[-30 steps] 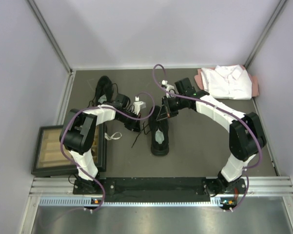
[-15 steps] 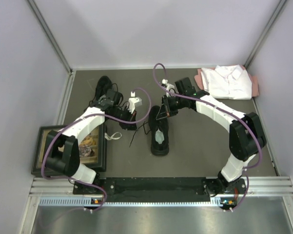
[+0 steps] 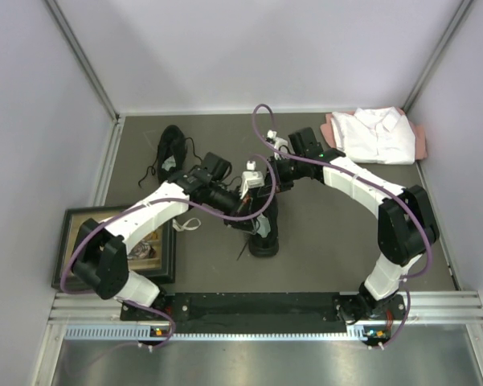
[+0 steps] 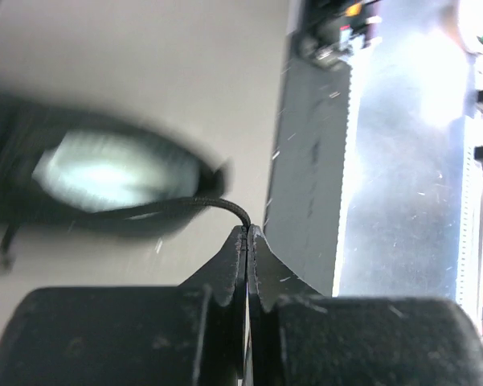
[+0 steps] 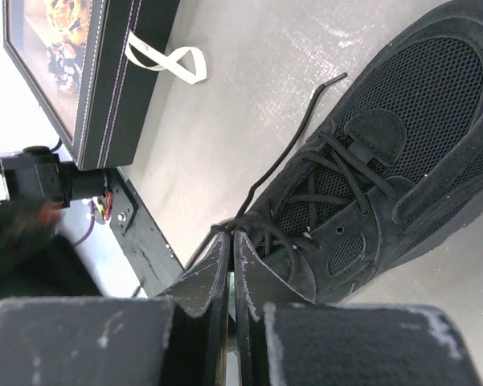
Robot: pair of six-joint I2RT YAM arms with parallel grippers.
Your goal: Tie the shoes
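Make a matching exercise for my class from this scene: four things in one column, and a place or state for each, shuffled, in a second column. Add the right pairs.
Column one
1. folded white shirt
2. left gripper
3. black case
4. unattended black shoe

Column two
a. far left, beyond both arms
b. far right corner
c. shut on a black lace
d. near left edge

Pairs: 1-b, 2-c, 3-d, 4-a

Two black shoes (image 3: 170, 149) (image 3: 264, 235), one folded white shirt (image 3: 378, 135), one black-framed box (image 3: 62, 251), two grippers (image 4: 247, 232) (image 5: 230, 236)
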